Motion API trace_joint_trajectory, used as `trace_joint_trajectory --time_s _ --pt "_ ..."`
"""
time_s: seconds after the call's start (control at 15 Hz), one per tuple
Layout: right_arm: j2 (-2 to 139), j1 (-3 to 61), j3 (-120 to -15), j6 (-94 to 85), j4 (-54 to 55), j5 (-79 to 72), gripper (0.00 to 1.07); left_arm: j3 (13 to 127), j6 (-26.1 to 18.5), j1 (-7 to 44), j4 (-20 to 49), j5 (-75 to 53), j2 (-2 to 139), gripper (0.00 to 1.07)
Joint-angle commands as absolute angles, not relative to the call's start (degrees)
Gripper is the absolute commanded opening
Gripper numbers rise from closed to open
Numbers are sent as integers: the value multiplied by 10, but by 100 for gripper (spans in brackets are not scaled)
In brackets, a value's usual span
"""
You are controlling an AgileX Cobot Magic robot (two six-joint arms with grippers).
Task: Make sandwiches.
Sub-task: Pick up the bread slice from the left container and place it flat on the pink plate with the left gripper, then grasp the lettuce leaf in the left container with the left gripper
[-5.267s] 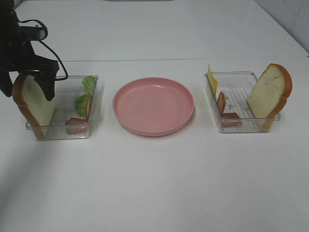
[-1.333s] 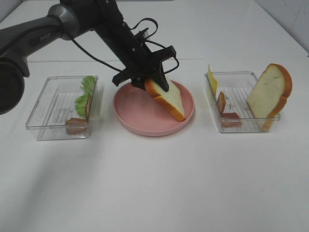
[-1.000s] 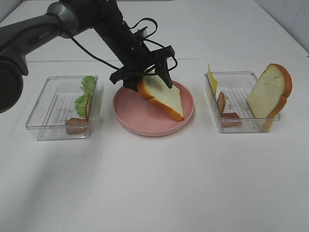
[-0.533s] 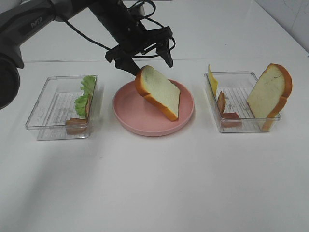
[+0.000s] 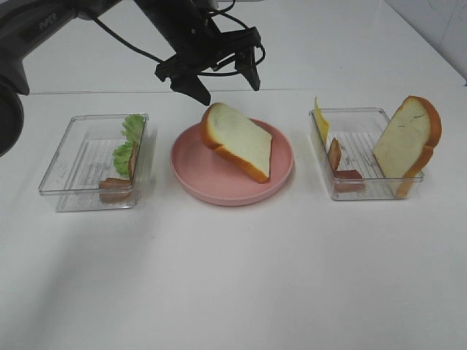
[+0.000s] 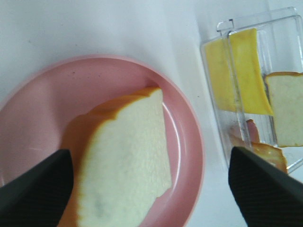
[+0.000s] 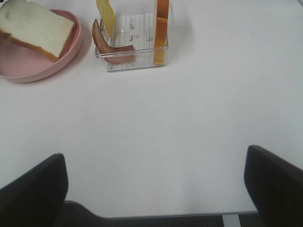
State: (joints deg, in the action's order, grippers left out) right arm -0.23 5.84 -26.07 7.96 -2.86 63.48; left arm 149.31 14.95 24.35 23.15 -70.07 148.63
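Exterior high view has the left gripper (image 5: 228, 89) hanging with its fingers spread wide and holding nothing, just above the far end of the bread slice (image 5: 237, 140). That slice rests in the pink plate (image 5: 191, 173), midway between the worktop's (image 5: 233, 277) left and right edges. It seems tilted, rounded end raised, and its long axis runs from far-left to near-right. I judge lettuce comes next: the lettuce (image 5: 130, 138) stands on edge in the left tray (image 5: 73, 191) toward its right edge, nearer this arm, with flat white surface between. The right gripper (image 7: 154, 189), likewise spread and empty, sits well apart from the right tray (image 5: 365, 191) holding cheese (image 5: 321, 120) and the second slice (image 5: 407, 138).
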Motion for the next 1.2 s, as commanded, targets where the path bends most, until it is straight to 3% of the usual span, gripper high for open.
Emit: trace_joint_trajectory --time_s 0.07,0.33,0.47,0.67,0.87,1.2 --pt "-19 60 -260 75 -30 631 96 1491 150 247 174 -756 1473 82" --pt "-19 60 -260 75 -30 631 96 1489 119 247 135 -756 1441 81" --pt "-19 60 -260 75 -30 631 96 1473 97 250 70 -756 1404 80" --pt "-19 60 -260 75 -30 631 96 1356 93 250 -6 -756 1319 80" --pt "-19 60 -260 75 -30 631 96 1189 108 219 52 -756 1224 80" --pt "-19 60 -260 75 -30 631 96 1108 106 133 41 -756 1209 80"
